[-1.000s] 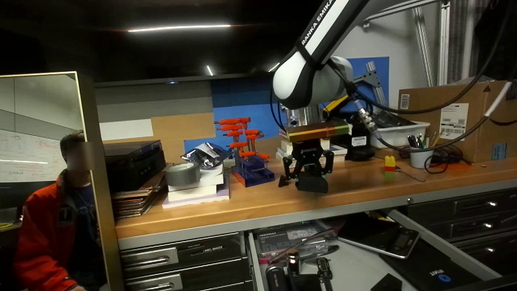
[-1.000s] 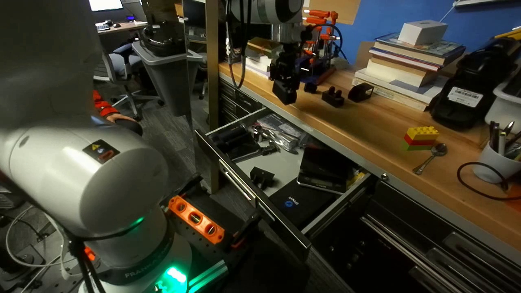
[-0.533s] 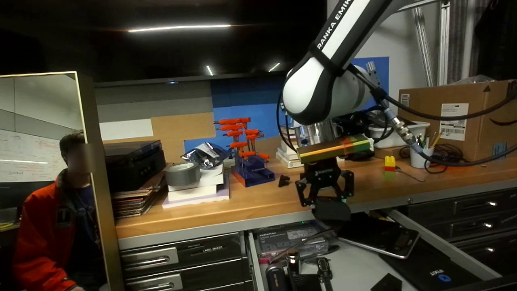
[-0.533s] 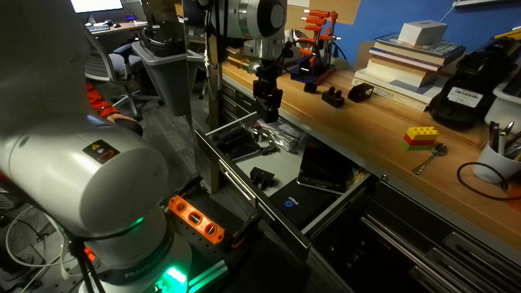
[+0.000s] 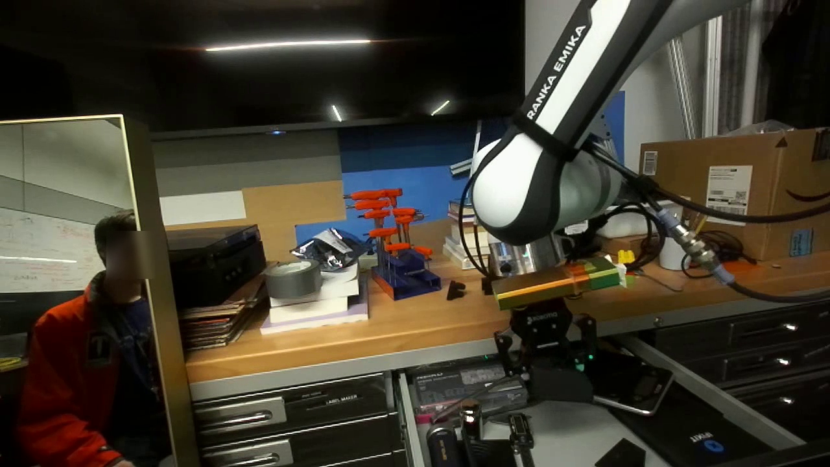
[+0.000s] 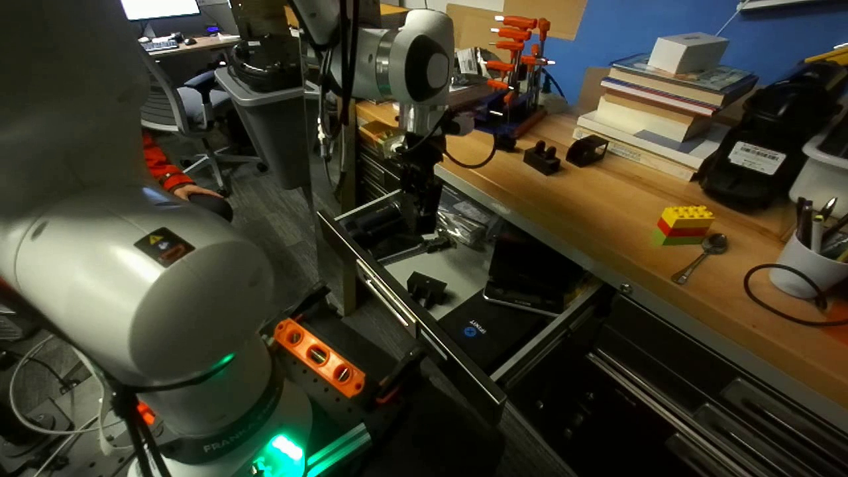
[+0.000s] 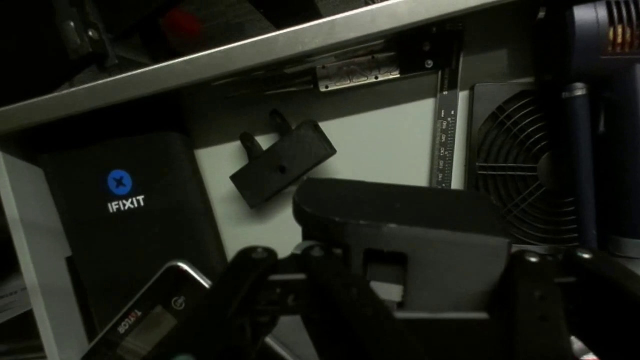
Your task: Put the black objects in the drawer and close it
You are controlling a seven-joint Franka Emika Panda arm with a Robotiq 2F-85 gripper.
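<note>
My gripper (image 5: 550,355) is shut on a black block (image 5: 561,384) with a rounded end and a square hole. It holds the block over the open drawer (image 6: 391,303); the block fills the space between the fingers in the wrist view (image 7: 400,205). Another black block (image 6: 426,289) with two prongs lies on the drawer floor; it also shows in the wrist view (image 7: 287,162). On the bench stand more black pieces: a two-knobbed block (image 6: 542,158), a hollow block (image 6: 587,151) and a small piece (image 5: 456,290). The drawer's rim (image 7: 280,41) shows in the wrist view.
The drawer also holds a tablet-like scale (image 5: 639,389), a black IFIXIT case (image 6: 487,329), calipers (image 7: 445,130) and a fan grille (image 7: 525,160). On the bench (image 5: 389,324) are a red-handled tool rack (image 5: 402,266), books (image 6: 662,112), toy bricks (image 6: 686,224) and a spoon (image 6: 702,257).
My gripper, with the black block in it, has moved off the bench top, out and down over the open drawer. The drawer and the other black pieces have not moved.
</note>
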